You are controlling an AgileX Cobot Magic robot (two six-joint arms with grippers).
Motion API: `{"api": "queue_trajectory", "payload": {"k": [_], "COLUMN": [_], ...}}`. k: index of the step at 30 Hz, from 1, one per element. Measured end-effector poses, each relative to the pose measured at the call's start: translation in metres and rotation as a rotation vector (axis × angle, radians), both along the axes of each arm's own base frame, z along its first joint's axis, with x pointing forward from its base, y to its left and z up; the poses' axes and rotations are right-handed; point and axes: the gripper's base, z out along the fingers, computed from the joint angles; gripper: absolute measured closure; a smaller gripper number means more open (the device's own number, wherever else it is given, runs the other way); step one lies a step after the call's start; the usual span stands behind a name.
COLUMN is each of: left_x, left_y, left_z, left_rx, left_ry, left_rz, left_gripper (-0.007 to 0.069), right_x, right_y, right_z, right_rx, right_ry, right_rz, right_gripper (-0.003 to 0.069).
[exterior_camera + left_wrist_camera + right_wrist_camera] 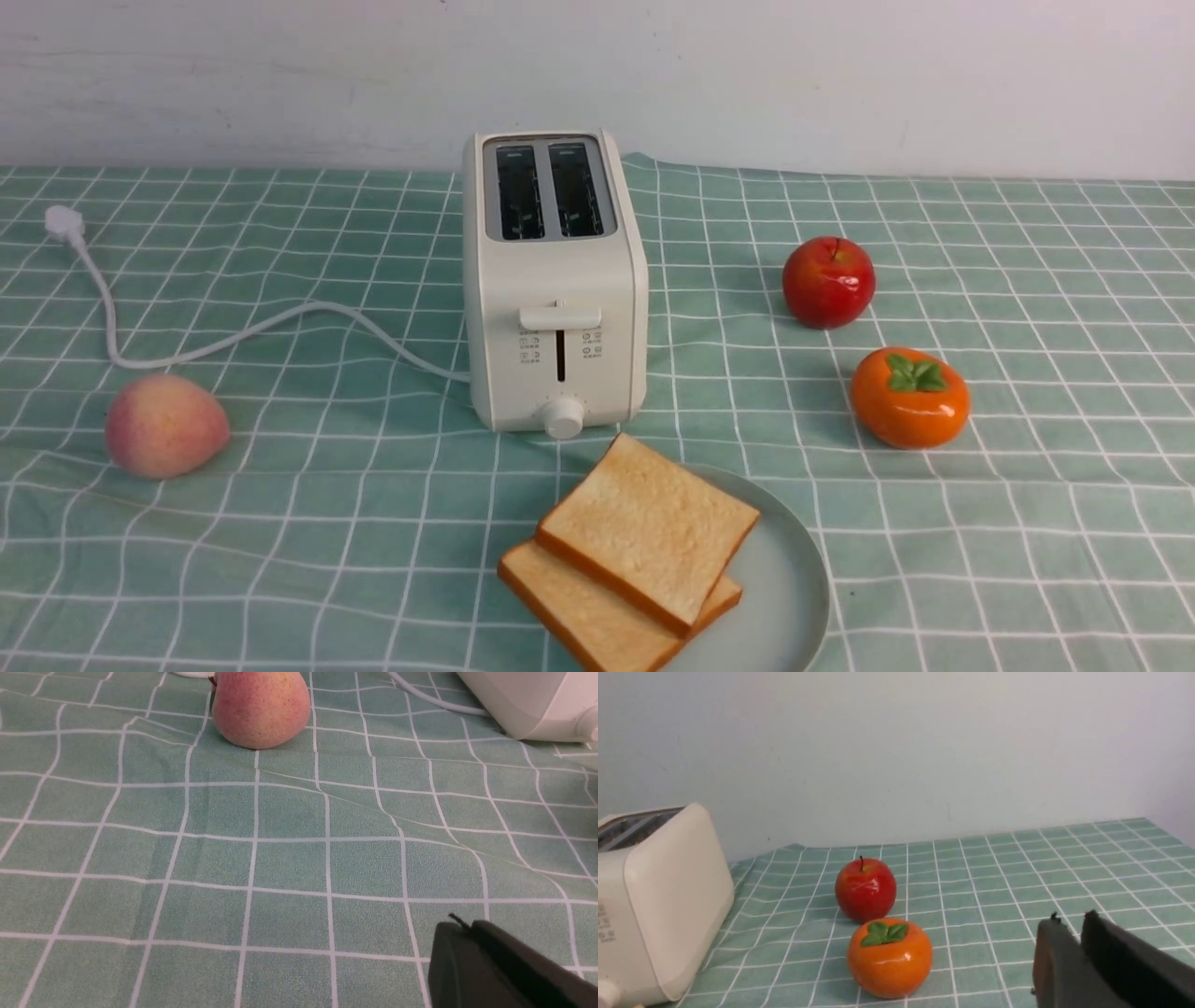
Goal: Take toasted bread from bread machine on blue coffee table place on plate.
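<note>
Both slices of toasted bread [635, 551] lie stacked and overlapping on the plate [784, 597], directly in front of the bread machine [555, 280]; its slots stand empty, so the transfer appears complete. The plate's near edge is cut off in the front view. The left end effector [467, 933] is closed and empty above the worktop [280, 523]. The right end effector [1069, 924] holds nothing; its jaws look nearly together, the exact gap unclear. Neither arm shows in the front view.
</note>
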Motion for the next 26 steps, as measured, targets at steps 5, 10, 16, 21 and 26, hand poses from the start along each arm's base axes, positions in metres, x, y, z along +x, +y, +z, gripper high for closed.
{"api": "queue_trajectory", "payload": {"k": [5, 10, 16, 21, 26], "left_x": [0.000, 0.000, 0.000, 0.000, 0.000], "left_y": [0.000, 0.000, 0.000, 0.000, 0.000], "left_z": [0.000, 0.000, 0.000, 0.000, 0.000], "left_rx": [0.000, 0.001, 0.001, 0.001, 0.001], "left_ry": [-0.001, -0.001, -0.002, -0.002, -0.002], "left_rz": [0.000, 0.000, 0.000, 0.000, 0.000], "left_gripper": [0.0607, 0.0601, 0.0594, 0.0592, 0.0589], "right_x": [-0.011, -0.019, -0.019, -0.019, -0.019], "right_y": [-0.001, -0.002, -0.002, -0.002, -0.002], "right_z": [-0.030, -0.046, -0.047, -0.047, -0.047], "right_rx": [-0.014, -0.014, 0.021, 0.040, 0.040], "right_ry": [0.188, 0.360, 0.366, 0.369, 0.370], "right_rz": [-0.017, -0.032, -0.030, -0.028, -0.028], "right_gripper": [0.0571, 0.0563, 0.0553, 0.0552, 0.0552]}}
